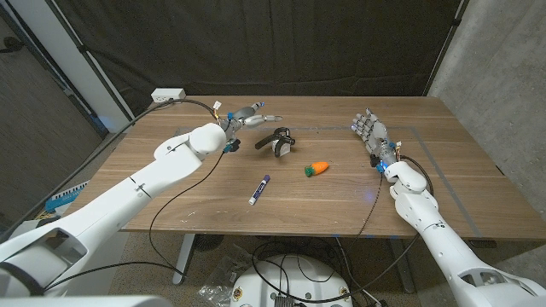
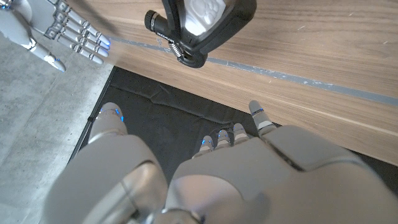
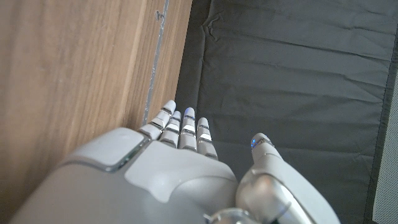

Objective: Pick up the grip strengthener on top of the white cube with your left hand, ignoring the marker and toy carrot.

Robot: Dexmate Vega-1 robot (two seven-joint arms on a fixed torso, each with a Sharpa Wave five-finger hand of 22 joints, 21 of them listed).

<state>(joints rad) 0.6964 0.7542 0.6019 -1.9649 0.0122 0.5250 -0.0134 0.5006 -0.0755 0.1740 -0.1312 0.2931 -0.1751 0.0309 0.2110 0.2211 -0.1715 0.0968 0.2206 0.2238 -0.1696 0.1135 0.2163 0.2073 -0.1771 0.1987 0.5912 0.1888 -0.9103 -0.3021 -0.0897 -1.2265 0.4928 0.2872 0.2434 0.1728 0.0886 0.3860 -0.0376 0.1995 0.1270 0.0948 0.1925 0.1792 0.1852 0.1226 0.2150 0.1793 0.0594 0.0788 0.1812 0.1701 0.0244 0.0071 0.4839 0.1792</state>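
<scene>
- While your left hand (image 1: 246,114) hovers just left of it, the grip strengthener (image 1: 276,140) sits on the white cube (image 1: 280,147) near the table's middle, toward the far side, black handles draped over the block.
- Your left hand holds nothing: fingers apart and reaching right toward the strengthener, with a gap between fingertips and handles in the head view.
- From your left wrist camera, the strengthener (image 2: 199,28) and its spring show beyond your fingers (image 2: 258,118), not touching them.
- Just right of the cube and nearer lies the toy carrot (image 1: 317,168); the marker (image 1: 258,189) lies nearer you, left of the carrot.
- Your right hand (image 1: 374,136) stands well off to the right, fingers spread and empty, above the wooden table (image 1: 444,188).
</scene>
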